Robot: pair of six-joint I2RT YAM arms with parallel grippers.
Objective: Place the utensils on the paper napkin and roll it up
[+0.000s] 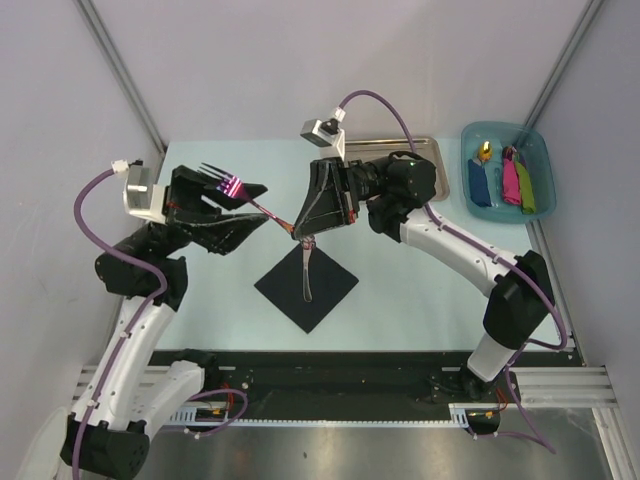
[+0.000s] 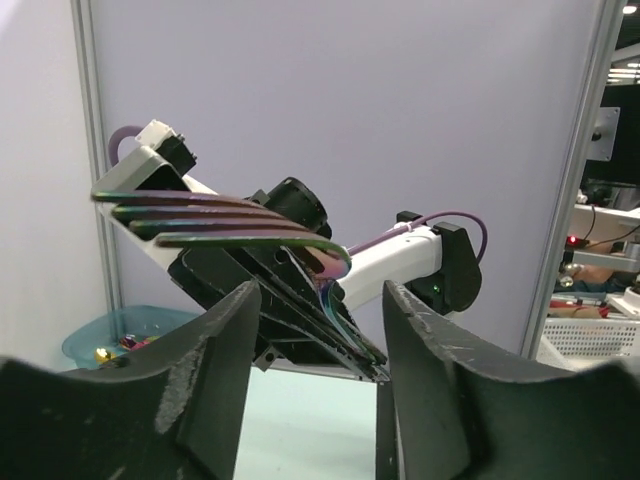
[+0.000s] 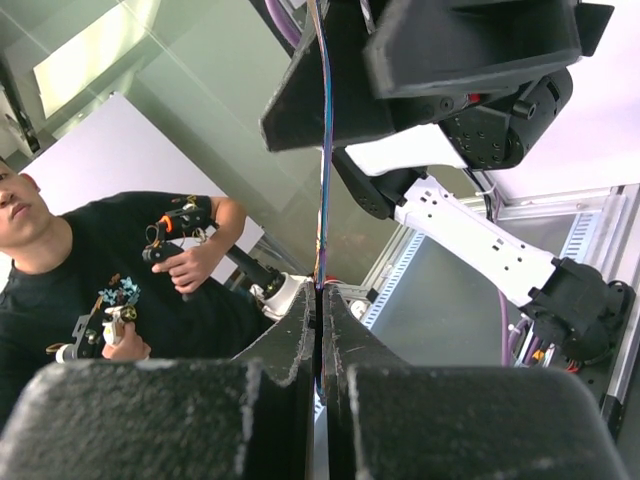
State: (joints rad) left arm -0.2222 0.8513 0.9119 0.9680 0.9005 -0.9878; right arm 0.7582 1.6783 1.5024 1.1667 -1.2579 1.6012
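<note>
Hanging in the air above the desk, the fork is pointing its prongs up and to the left, while its dark handle is sloping down to the right. The right jaws are pinching the tip of that handle. In the right wrist view the two fingers are pressing flat together on the thin, rainbow-tinted handle, which is showing edge-on.

The left jaws are standing partly open on either side of the fork's neck. In the left wrist view the fingers are sitting apart with the fork between and beyond them, and a gap is showing on both sides, so they are not gripping it.

Just below the right jaws, the black napkin is lying flat on the desk, turned like a diamond. A second piece of cutlery is resting on it, running from the far corner toward the middle; its kind is too small to tell.

Behind the right arm, a steel tray is sitting at the back of the desk. To its right, a blue bin is holding blue, pink and green items.
</note>
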